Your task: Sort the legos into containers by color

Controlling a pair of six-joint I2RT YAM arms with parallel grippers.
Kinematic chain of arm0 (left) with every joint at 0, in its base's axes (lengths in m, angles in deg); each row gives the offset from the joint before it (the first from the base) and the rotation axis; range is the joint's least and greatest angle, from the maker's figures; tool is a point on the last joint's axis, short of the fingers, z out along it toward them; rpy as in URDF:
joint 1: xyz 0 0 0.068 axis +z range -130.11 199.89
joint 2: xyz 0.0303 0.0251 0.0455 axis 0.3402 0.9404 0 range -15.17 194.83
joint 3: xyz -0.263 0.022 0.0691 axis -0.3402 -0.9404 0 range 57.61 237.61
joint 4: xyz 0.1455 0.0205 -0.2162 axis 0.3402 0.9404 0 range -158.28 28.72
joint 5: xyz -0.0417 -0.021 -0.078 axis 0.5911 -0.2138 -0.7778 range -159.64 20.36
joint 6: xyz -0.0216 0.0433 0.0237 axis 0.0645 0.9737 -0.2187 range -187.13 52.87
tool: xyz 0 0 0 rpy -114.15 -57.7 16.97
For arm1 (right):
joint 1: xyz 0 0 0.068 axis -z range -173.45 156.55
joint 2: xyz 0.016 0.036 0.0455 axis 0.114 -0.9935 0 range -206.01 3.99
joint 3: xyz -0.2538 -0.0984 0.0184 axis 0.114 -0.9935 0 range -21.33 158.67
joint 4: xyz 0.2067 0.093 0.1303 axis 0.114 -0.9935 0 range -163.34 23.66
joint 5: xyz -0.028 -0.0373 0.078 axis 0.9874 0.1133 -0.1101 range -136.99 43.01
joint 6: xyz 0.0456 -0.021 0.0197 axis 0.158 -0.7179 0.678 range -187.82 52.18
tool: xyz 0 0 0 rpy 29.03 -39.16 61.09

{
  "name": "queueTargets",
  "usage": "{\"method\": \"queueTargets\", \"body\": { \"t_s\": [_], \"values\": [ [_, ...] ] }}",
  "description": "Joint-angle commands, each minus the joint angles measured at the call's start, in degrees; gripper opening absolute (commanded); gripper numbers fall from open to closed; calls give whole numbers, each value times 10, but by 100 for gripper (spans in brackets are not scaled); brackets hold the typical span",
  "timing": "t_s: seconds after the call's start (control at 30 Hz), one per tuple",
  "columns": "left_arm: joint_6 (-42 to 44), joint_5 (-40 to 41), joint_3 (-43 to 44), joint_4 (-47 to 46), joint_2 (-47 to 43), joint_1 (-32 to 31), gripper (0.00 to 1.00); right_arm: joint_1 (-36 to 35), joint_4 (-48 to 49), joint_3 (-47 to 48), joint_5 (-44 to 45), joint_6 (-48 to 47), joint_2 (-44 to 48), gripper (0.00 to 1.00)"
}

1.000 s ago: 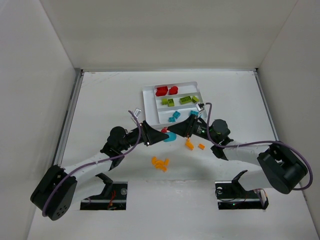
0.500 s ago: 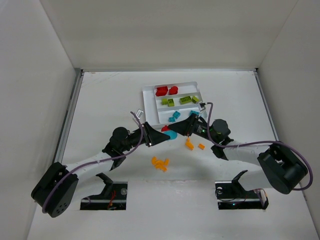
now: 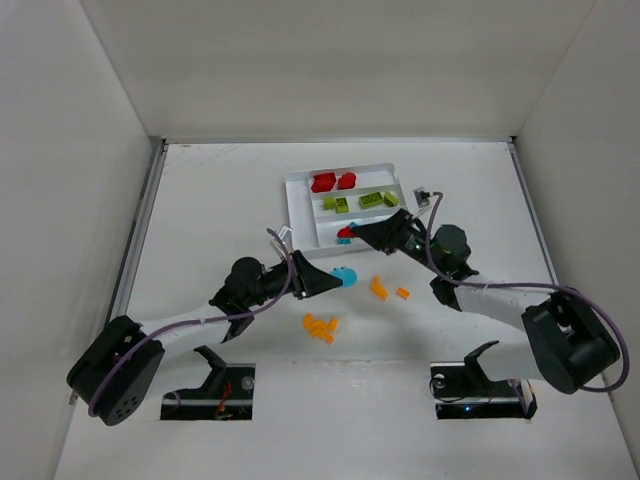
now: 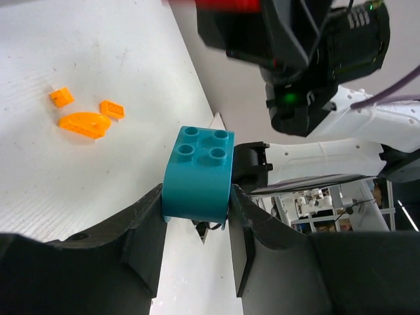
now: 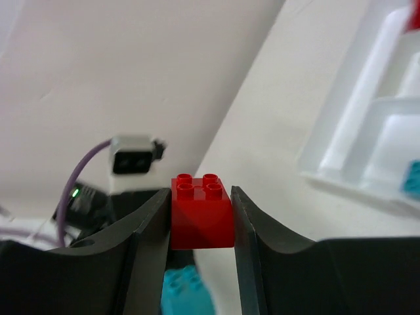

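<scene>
Left wrist: teal brick [image 4: 197, 174] btwn jaws.

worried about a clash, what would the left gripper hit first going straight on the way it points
Probably the right arm, which crosses just ahead of the left gripper and its teal brick; depth is unclear.

we find the tray [image 3: 300, 210] far on the table [image 3: 210, 200], bricks [image 3: 341, 204] in its slots, loose bricks [image 3: 320, 326] nearer.
</scene>
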Motion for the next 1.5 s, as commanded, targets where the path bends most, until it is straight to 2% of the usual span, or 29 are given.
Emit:
{"method": "queueTargets", "body": {
  "t_s": [0.0, 0.13, 0.23, 0.53, 0.83, 1.0, 1.27, 1.37, 1.47],
  "values": [
    [21, -2, 0, -41, 2, 8, 18, 36, -78, 64, 67, -61, -9, 36],
    [27, 16, 3, -33, 25, 26, 18, 66, -217, 164, 165, -136, -77, 37],
    [30, 32, 6, -29, 48, 37, 18, 88, -300, 263, 207, -172, -156, 37],
    [54, 90, 17, 3, 66, 45, 19, 131, -456, 500, 229, -201, -341, 38],
    [105, 128, 57, 83, 65, 44, 20, 135, -542, 643, 225, -206, -444, 41],
    [130, 157, 87, 123, 73, 37, 20, 138, -547, 673, 205, -178, -475, 45],
    [186, 237, 154, 205, 84, 21, 20, 146, -548, 684, 210, -167, -471, 73],
    [216, 278, 185, 238, 97, 7, 21, 149, -537, 656, 220, -170, -434, 74],
    [255, 323, 224, 274, 124, -11, 21, 146, -494, 583, 245, -176, -367, 74]
  ]
}}
